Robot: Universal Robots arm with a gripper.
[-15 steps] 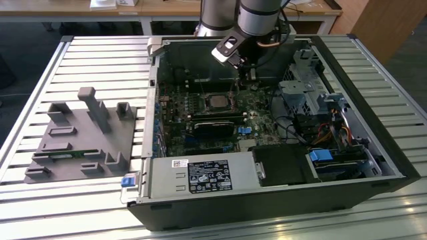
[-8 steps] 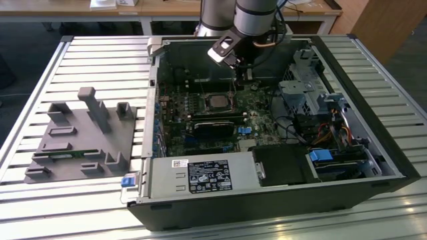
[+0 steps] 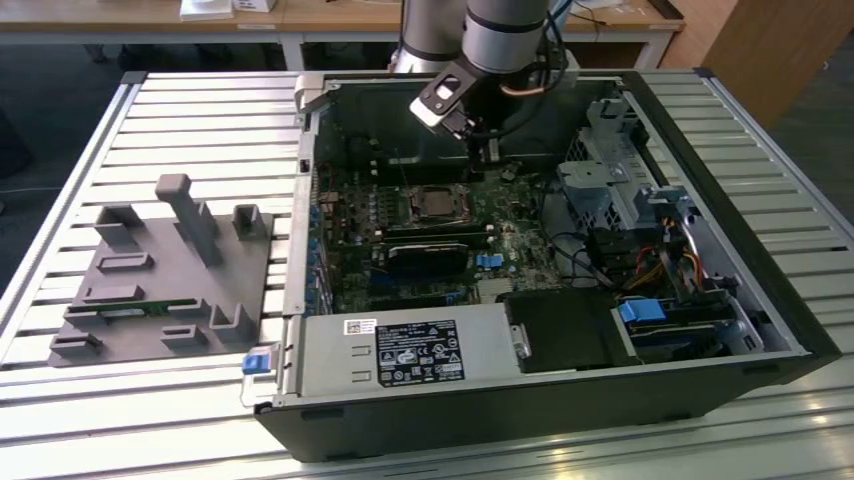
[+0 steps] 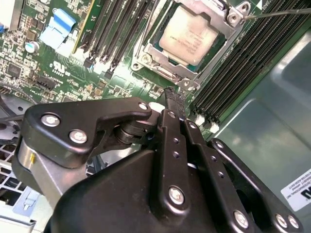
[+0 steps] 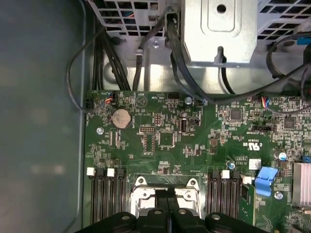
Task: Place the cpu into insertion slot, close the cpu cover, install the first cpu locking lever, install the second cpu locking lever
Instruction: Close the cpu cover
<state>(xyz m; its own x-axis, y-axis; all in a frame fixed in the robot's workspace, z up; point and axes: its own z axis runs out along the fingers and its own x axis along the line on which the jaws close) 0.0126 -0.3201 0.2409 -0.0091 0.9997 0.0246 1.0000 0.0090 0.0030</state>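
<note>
Cpu (image 4: 188, 35) under cpu cover (image 4: 156, 52), closed gripper (image 4: 172, 97) just beside.

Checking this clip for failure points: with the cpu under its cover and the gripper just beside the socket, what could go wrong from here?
1. A locking lever appears to stick out unlatched past the cpu cover, so the cover over the cpu might lift if bumped.
2. The shut gripper sits close to the memory slots; a small drift could scrape them.
</note>
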